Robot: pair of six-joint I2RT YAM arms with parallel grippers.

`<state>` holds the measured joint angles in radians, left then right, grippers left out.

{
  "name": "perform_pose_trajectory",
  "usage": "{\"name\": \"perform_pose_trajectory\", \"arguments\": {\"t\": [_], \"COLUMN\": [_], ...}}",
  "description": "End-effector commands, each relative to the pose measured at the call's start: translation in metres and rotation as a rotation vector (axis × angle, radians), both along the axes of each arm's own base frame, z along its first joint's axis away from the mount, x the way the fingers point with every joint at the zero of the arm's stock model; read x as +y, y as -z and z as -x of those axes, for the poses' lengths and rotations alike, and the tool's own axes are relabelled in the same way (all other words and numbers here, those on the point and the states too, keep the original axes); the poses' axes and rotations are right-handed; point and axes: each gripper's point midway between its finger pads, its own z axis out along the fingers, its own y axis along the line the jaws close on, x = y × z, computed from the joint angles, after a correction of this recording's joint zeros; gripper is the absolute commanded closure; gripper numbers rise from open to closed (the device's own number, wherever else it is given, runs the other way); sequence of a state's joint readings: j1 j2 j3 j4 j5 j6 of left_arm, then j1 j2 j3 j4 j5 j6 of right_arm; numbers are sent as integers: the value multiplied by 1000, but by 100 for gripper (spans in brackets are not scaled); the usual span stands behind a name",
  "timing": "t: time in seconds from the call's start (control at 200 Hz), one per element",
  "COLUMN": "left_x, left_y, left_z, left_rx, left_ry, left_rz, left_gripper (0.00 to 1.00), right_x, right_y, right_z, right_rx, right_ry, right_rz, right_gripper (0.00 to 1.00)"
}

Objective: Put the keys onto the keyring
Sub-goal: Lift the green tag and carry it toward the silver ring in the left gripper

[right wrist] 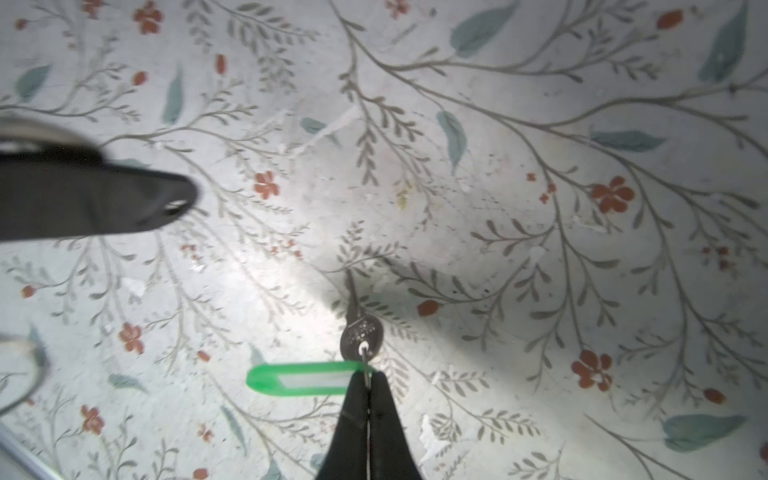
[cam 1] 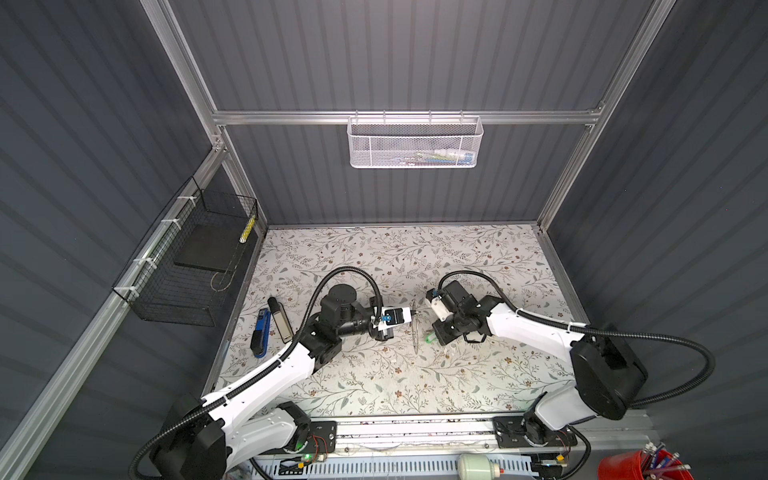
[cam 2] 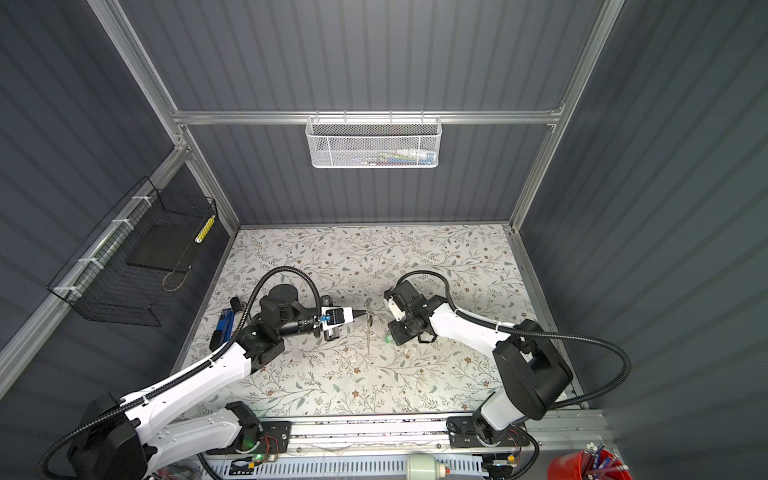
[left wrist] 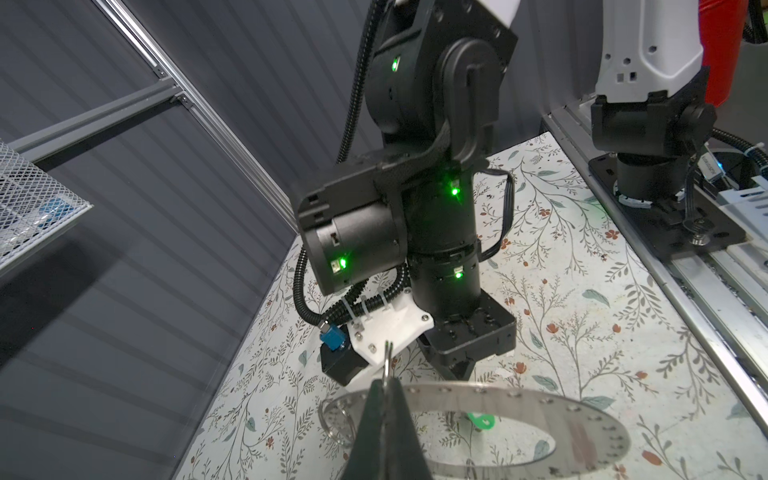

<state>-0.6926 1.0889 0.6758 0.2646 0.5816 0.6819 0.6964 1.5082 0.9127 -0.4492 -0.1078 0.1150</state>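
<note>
1. The left pincer is clamping, tips together, on a thin wire loop at the rim of the keyring.
2. The right pincer is pinching, tips together, on the small ring that joins the key to the green tag.
3. The left arm is holding the keyring up on its edge, so in both top views it is showing only as a thin line. This probably keeps the plate steady with its loops facing the other arm.
4. Gripping the small ring rather than the key or tag is likely deliberate. Both pieces are coming along together, and the ring is staying exposed for threading.
5. The keys are sitting just beside the keyring on the right arm's side, low over the tabletop. They are not joined to it yet.
6. It is hard to tell whether the key and tag are resting on the tabletop or hanging just clear of it.
7. In the right wrist view the keyring is appearing only as blurred slivers at the picture's edge, behind a dark blurred shape that I cannot identify for sure.
8. In the left wrist view the tag is showing only as a small green patch through the keyring's central hole, and the key is not visible.
9. Whether either wire ring has a gap open for threading is too fine to make out.
</note>
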Motion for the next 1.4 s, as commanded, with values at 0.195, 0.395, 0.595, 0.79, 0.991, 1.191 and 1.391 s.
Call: {"name": "perform_pose_trajectory", "arguments": {"t": [0.195,0.395,0.595,0.79,0.991,1.191,1.391], "left_x": [9,9,10,12,14,21,15], "left_y": [1,1,6,5,1,3,3], "left_z": [2,3,2,0,-7,-22,-22], "left_rx": [-19,-21,-13,-10,-27,-113,-171], "left_ry": [-25,-24,-32,-50,-88,-172,-147], "left_rz": [-20,-22,-36,-49,-45,-75,-86], "left_gripper": [100,100,100,100,100,100,100], "right_x": [5,5,19,37,49,48,49], "right_y": [14,25,-5,-40,-77,-110,-130], "right_z": [9,1,7,39,66,84,93], "right_rx": [84,91,-15,-12,5,-21,-48], "right_ry": [-72,-45,-147,-346,-454,-489,-515], "right_rz": [74,105,-35,-202,-353,-436,-471], "right_gripper": [97,97,99,100,100,100,100]}}
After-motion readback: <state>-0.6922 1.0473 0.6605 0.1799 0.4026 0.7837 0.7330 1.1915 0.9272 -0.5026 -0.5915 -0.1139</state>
